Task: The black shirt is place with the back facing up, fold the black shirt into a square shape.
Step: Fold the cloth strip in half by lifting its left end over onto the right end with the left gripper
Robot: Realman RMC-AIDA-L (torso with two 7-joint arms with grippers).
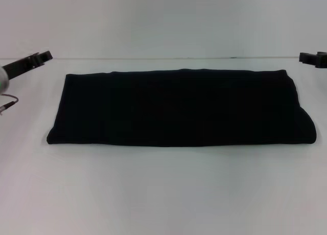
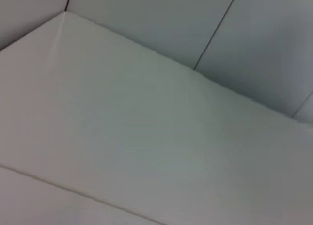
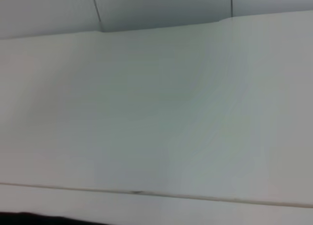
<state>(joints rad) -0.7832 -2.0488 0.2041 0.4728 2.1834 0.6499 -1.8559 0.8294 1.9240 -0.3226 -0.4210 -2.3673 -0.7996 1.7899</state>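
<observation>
The shirt [image 1: 179,108] lies flat in the middle of the white bench [image 1: 163,194] as a long band running from 9 to 3 o'clock, its layers stacked, with a rounded folded edge at the 3 o'clock end and a squarer corner at the 9 o'clock end. That shape suggests the long folds are done and the cloth is laid wide so that each end sits near one arm; a fold end to end would bring it close to a square.

The left hand [image 1: 42,56] hangs at about 10 o'clock, off the shirt and clear of the bench top. The right hand [image 1: 310,57] is at about 2 o'clock, likewise apart from the cloth and mostly cut off by the edge of the head view. I cannot tell whether either hand is apart or together; neither holds anything, as far as I can see.

Both wrist views show only bare white bench and wall panels, apart from a dark strip of the shirt at the bottom edge of the right one. Nothing else lies near the shirt, so nothing blocks a reach to either end.
</observation>
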